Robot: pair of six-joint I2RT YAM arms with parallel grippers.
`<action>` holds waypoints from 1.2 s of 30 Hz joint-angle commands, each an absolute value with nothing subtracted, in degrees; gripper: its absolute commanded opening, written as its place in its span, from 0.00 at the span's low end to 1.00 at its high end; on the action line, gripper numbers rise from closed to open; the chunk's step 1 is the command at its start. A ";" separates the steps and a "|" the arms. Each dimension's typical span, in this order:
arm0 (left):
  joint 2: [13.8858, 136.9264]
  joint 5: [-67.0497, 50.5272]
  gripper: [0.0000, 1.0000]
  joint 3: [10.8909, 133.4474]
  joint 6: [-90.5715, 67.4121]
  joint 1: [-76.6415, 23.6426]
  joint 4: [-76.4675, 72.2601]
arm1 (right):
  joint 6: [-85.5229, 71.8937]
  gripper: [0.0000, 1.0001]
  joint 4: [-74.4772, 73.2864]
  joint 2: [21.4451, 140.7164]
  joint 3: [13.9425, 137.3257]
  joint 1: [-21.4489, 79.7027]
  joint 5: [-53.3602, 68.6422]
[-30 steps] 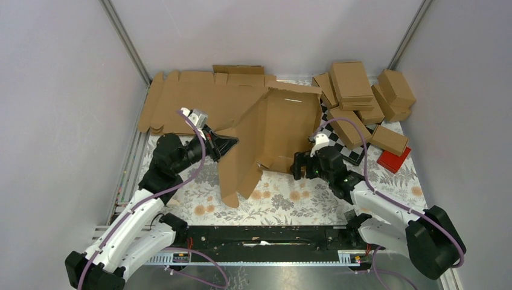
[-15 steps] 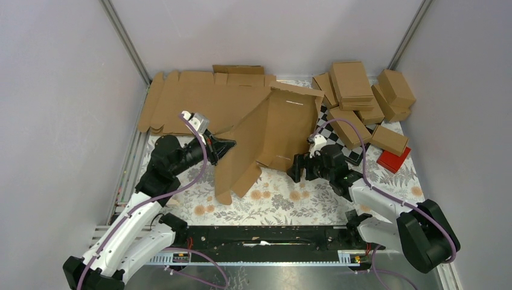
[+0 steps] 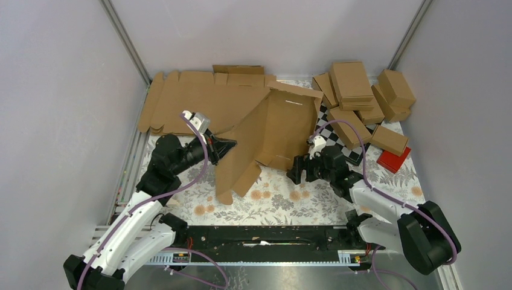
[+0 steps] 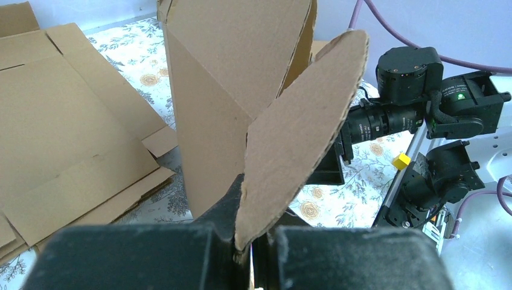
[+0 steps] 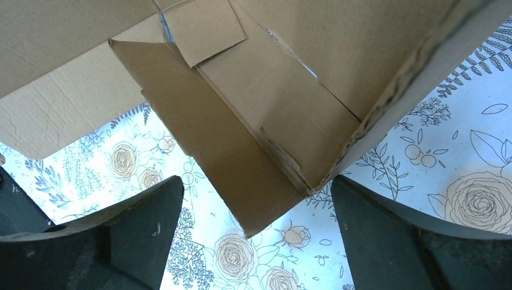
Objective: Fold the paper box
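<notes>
Barely started tbh: paper box (image 3: 275,130) is just a half-raised blank, no walls folded, left pincer (image 4: 250,254) pinching its flap, right pincer (image 5: 256,196) gaping wide.

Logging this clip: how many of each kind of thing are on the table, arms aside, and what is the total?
Part-folded paper box: 1
Flat cardboard blanks: at least 2, stacked
Closed brown boxes: about 7, the pile overlaps
Red box: 1
Checkerboard: 1
Total: about 12
</notes>
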State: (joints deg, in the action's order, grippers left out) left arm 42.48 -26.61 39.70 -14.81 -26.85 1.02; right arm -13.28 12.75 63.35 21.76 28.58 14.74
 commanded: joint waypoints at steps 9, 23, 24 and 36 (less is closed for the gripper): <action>42.88 -27.15 0.00 38.39 -14.78 -26.98 3.34 | -12.36 0.94 16.20 67.79 25.62 28.65 3.15; 43.54 -28.25 0.00 38.52 -15.11 -26.98 3.36 | -15.16 0.66 28.79 76.85 27.07 28.65 -1.59; 43.66 -28.38 0.00 38.51 -15.19 -26.98 3.34 | -15.73 0.67 29.35 77.94 27.16 28.62 -2.62; 45.58 -29.48 0.00 37.88 -19.55 -27.07 1.98 | -24.93 0.75 44.09 84.21 24.66 28.54 -9.39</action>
